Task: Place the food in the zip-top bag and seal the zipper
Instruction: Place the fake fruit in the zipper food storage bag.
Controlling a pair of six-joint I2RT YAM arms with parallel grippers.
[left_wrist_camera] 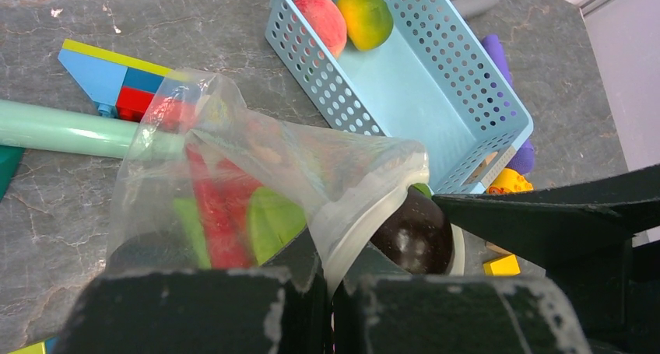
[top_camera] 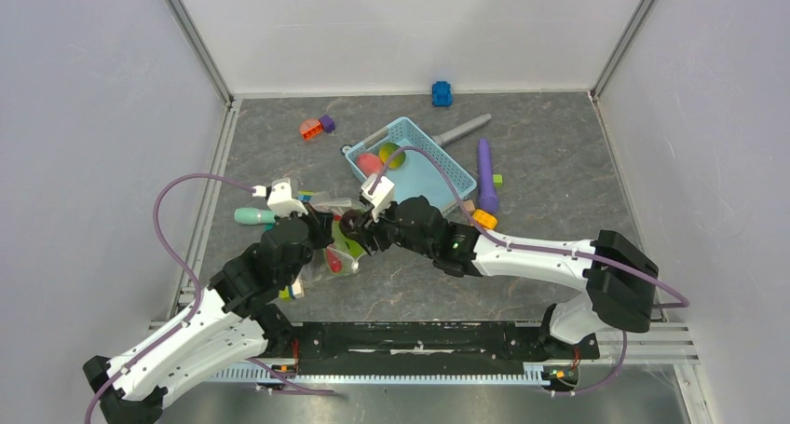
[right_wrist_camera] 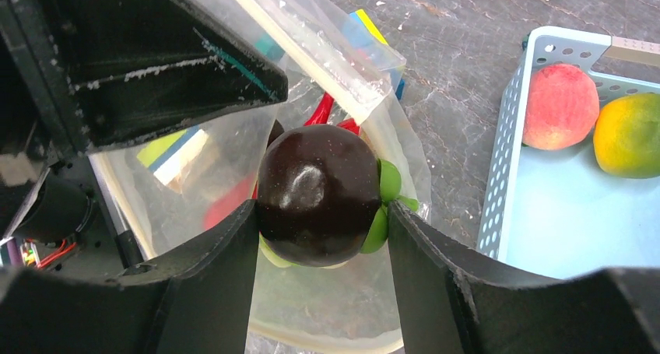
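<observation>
left gripper (left_wrist_camera: 331,270) clamped shut on zip-top bag (left_wrist_camera: 233,159) edge. right gripper (right_wrist_camera: 321,218) part-open, gripping one dark brown fruit (right_wrist_camera: 315,187). basket (left_wrist_camera: 310,68) holds two: peach (left_wrist_camera: 321,19), yellow-green fruit (left_wrist_camera: 364,15). Bag contents blurred, uncountable.

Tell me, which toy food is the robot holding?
The dark brown round fruit, pinched in the right gripper over the zip-top bag. The pink peach and yellow-green fruit lie in the blue basket.

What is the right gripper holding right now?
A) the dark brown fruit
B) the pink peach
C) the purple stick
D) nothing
A: the right gripper pinches the dark brown fruit at the zip-top bag mouth; the pink peach lies in the basket.
</observation>
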